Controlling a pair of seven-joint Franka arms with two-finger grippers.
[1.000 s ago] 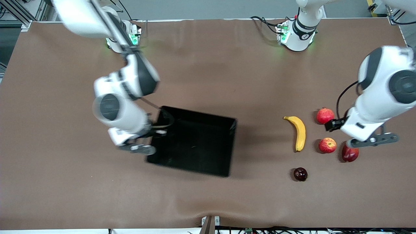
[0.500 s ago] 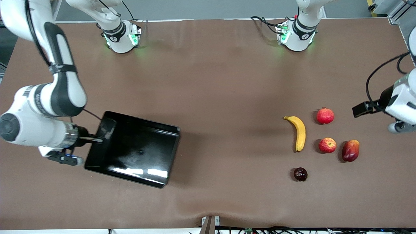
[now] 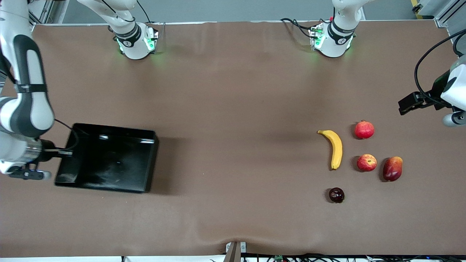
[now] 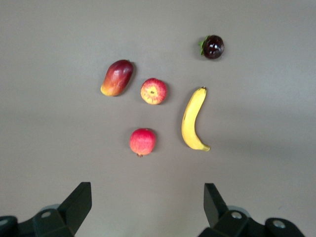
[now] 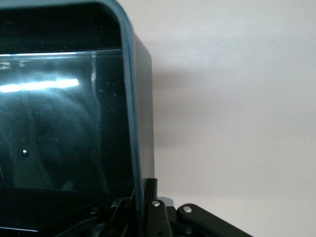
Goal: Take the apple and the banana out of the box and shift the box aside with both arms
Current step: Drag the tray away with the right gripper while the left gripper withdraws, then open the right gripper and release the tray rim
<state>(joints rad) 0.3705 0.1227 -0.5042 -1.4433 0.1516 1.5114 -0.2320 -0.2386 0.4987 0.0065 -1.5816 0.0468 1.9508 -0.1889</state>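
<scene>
Right end effector point(image 3: 67, 153) clamped on the wall of the black tray point(image 3: 109, 160) at the right arm's end of the counter point(image 3: 233, 91).
Left end effector point(image 4: 148, 207), fingers spread wide and empty, hangs over the counter's other end above banana point(image 3: 335, 148), apple point(image 3: 366, 162), pomegranate point(image 3: 364, 129), mango point(image 3: 392, 168) and a dark maroon fruit point(image 3: 336, 195).

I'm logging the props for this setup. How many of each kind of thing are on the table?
Banana: 1
Apple: 1
Pomegranate: 1
Red-and-yellow mango: 1
Dark maroon round fruit: 1
Black tray: 1
Total: 6
</scene>
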